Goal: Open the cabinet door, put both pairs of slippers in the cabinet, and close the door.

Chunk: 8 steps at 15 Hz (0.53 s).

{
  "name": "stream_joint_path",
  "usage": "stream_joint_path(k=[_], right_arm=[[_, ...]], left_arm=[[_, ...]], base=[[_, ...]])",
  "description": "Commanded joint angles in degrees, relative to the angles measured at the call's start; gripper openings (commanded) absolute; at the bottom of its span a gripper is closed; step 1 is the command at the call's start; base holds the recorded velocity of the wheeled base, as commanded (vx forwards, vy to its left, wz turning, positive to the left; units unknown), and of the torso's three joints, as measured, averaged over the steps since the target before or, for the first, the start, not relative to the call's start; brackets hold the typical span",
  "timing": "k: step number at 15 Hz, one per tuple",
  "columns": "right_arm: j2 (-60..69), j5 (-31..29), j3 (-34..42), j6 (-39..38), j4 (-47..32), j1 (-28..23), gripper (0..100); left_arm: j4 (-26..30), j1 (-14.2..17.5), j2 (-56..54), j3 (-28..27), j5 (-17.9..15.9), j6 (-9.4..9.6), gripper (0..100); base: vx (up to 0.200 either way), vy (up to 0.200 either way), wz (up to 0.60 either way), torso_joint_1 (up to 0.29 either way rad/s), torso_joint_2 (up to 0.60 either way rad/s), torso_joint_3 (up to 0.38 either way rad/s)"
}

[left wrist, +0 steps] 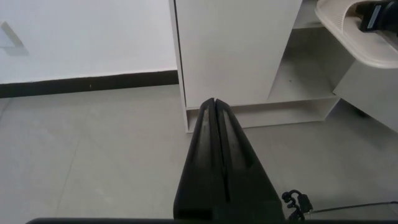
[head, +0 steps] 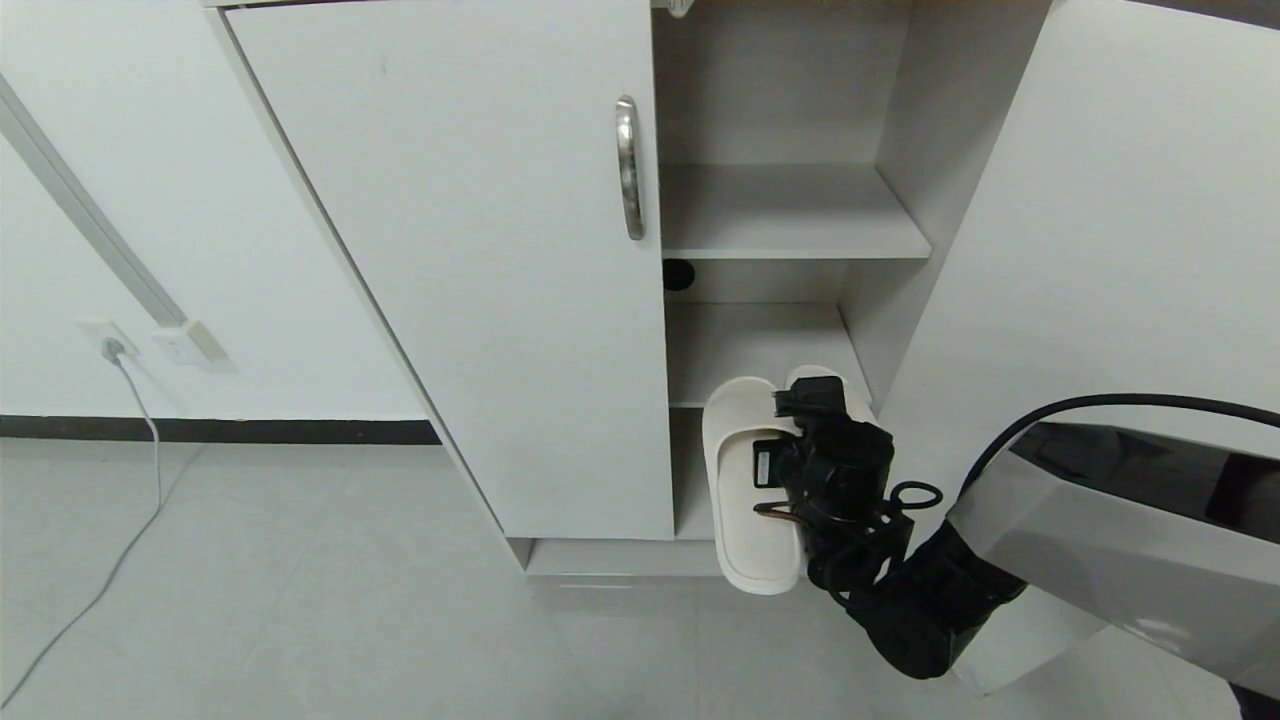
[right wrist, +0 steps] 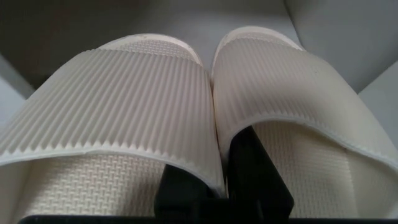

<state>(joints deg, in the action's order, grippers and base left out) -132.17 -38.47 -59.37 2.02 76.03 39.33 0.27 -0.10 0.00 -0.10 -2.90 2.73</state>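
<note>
- Right gripper [head: 805, 412], at the lower right of the head view, was clamped on the pair of cream slippers [head: 745, 480]; in the right wrist view its black fingers [right wrist: 255, 177] pinched the two ribbed straps where they met at the middle.
- Both slippers [right wrist: 143, 99] lay side by side, touching, soles down. They were held off the floor in front of the open right half of the cabinet [head: 450, 280], toes pointing at its lower shelf [head: 760, 345].
- Left gripper [left wrist: 214, 143], at the bottom centre of the left wrist view, had its fingers pressed together with nothing between them, above the grey tiled floor [left wrist: 93, 155].
- Further back, the cabinet's right door [head: 1100, 220] stood swung open at the right of the frame.
- Its left door [head: 450, 200] was closed, with a metal handle [head: 628, 168] upright along its inner edge.
- An upper shelf [head: 790, 215] sat above the lower one.
- Farthest, at the left edge, a wall socket [head: 110, 345] had a grey cable [head: 140, 520] trailing down to the floor.
</note>
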Motion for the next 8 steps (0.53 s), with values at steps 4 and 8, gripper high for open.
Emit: stream_joint_path(k=[4, 8], right_arm=[[-2.04, -0.02, -0.22, 0.09, 0.17, -0.22, 0], [-2.04, -0.02, -0.13, 0.61, 0.08, -0.22, 0]], left_arm=[[0.0, 0.01, 0.09, 0.01, 0.0, -0.09, 0], [0.0, 0.01, 0.09, 0.01, 0.0, -0.01, 0]], base=[[0.0, 0.0, 0.0, 0.0, 0.0, 0.0], [0.0, 0.0, 0.0, 0.0, 0.0, 0.0]])
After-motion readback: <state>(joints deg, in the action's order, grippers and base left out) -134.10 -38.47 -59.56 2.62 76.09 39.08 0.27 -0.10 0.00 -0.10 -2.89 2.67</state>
